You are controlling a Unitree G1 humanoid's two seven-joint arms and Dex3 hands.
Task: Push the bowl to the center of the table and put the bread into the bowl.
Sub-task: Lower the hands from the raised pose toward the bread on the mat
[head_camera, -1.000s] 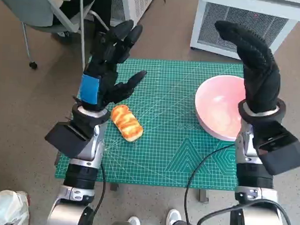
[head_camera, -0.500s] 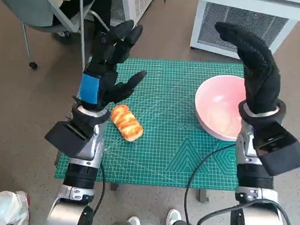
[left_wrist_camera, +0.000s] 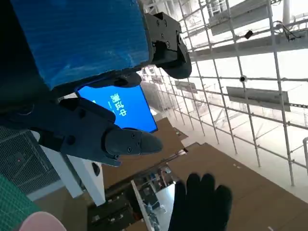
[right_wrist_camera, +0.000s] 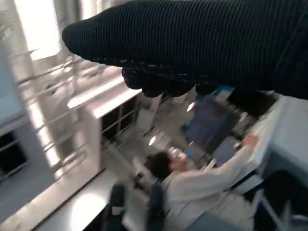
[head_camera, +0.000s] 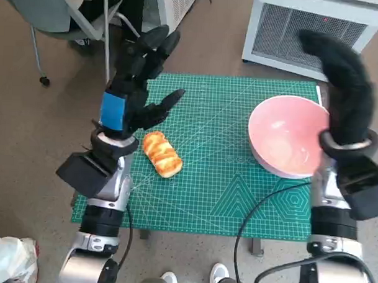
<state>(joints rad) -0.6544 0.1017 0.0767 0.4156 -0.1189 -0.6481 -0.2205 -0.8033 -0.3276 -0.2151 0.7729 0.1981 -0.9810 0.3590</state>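
Pink bowl (head_camera: 288,135) empty at mat's right edge; golden striped bread (head_camera: 160,153) left. Left hand (head_camera: 133,93) spread, right hand (head_camera: 343,91) open, both holding nothing.

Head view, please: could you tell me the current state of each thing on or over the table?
bowl: upright, empty, at the mat's right side, not centered.
bread: lying on the mat, outside the bowl, untouched.
left hand: raised above the mat, fingers apart, holding nothing.
right hand: raised by the bowl's right rim, holding nothing.
green mat: flat on the table.
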